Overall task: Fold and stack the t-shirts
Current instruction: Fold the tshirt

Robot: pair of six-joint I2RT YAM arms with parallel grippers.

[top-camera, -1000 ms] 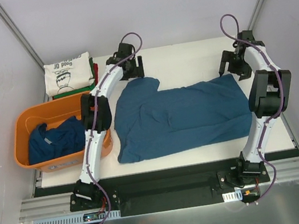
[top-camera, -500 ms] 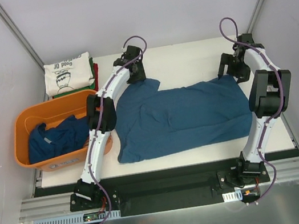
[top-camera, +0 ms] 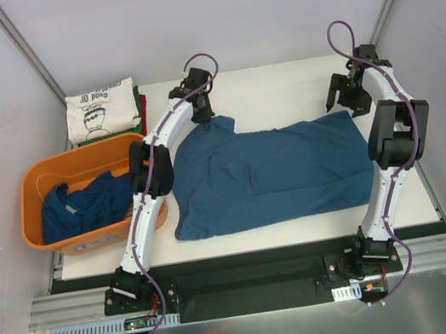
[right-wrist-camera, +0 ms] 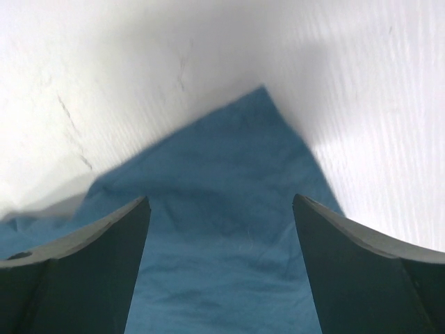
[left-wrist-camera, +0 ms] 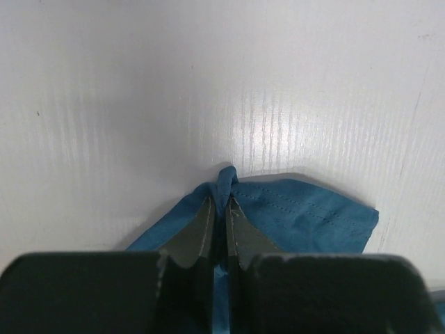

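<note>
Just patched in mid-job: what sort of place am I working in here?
Probably a lab test cell, not a home: a white table boxed in by plain white panels, an aluminium rail at the near edge, and a blue t-shirt waiting in an orange tub.

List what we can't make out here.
Top view: cream shirt covers the folded ones beneath; count unclear.
Top view: orange tub, its wall hides part of the blue cloth inside; one shirt or more unclear.
Left wrist: shut left jaws hide how much of the spread shirt they pinch.
Right wrist: open right jaws over its corner; contact unclear.
</note>
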